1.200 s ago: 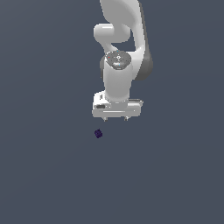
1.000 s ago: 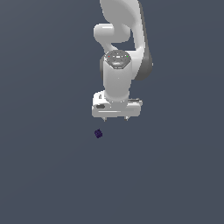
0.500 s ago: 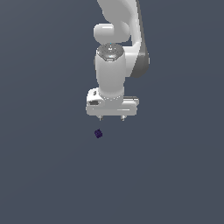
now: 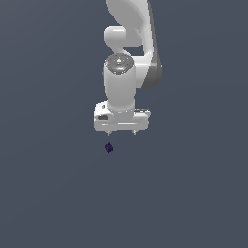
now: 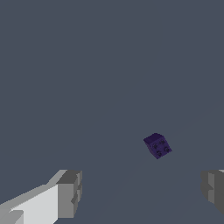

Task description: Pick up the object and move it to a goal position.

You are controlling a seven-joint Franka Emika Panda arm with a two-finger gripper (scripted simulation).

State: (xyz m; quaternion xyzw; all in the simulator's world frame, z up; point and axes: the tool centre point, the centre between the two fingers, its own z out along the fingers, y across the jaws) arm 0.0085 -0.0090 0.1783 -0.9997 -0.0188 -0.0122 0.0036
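A tiny dark purple cube (image 4: 109,148) lies on the flat grey floor, just below the white gripper (image 4: 122,131) and toward the exterior view's left of it. The gripper hangs from the white arm, pointing down, with its jaws wide open and nothing between them. In the wrist view the cube (image 5: 157,145) lies apart from both grey fingertips (image 5: 70,194), ahead of the gap between them and nearer one finger. The gripper (image 5: 140,192) does not touch the cube.
A plain dark grey floor (image 4: 48,193) fills both views. The white arm (image 4: 128,53) rises from the gripper to the top of the exterior view. No other objects show.
The gripper has moved toward the exterior view's left, closer over the cube. The cube has not moved.
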